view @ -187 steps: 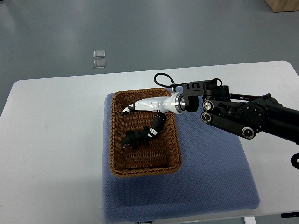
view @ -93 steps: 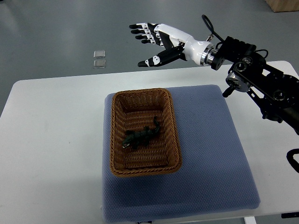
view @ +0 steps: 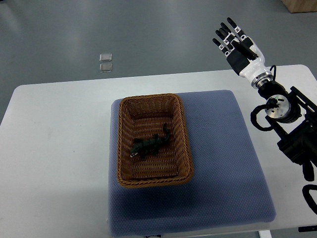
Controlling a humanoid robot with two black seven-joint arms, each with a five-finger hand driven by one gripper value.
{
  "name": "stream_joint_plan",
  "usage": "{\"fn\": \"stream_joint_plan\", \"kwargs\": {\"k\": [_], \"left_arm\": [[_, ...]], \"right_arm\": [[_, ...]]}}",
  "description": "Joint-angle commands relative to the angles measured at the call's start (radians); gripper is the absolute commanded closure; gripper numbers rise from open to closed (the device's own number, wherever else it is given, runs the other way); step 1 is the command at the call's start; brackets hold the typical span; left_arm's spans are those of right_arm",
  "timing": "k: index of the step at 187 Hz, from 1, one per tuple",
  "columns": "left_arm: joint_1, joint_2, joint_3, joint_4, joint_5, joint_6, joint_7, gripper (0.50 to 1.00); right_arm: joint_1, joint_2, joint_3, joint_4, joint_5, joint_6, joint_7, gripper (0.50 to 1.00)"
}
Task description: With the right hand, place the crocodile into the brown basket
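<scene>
A small dark green crocodile [view: 150, 144] lies inside the brown wicker basket [view: 121, 148], near its middle, head toward the lower left. The basket rests on a blue-grey cushion mat [view: 223, 168]. My right hand [view: 237, 45] is raised far from the basket at the upper right, beyond the table's back edge. Its fingers [view: 229, 30] are straight and spread, holding nothing. The black right arm [view: 292, 129] runs down along the right edge. The left arm does not show.
The white table [view: 54, 158] carries the mat and basket. Two small clear square pieces [view: 105, 62] lie on the grey floor behind the table. A brown box corner [view: 302, 5] shows at the top right.
The right hand let go of the crocodile in the basket, lifted out, and swung up and to the right. The crocodile stays in the basket.
</scene>
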Motion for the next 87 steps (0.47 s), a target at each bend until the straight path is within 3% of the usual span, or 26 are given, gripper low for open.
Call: {"fn": "stream_joint_plan", "kwargs": {"k": [1, 87], "left_arm": [[0.000, 0.000, 0.000, 0.000, 0.000, 0.000, 0.000, 0.500], [0.000, 0.000, 0.005, 0.002, 0.000, 0.000, 0.000, 0.500]], "right_arm": [[-0.017, 0.003, 0.002, -0.039, 0.030, 0.003, 0.013, 0.587], [-0.023, 0.005, 0.003, -0.059, 0.033, 0.015, 0.015, 0.587]]}}
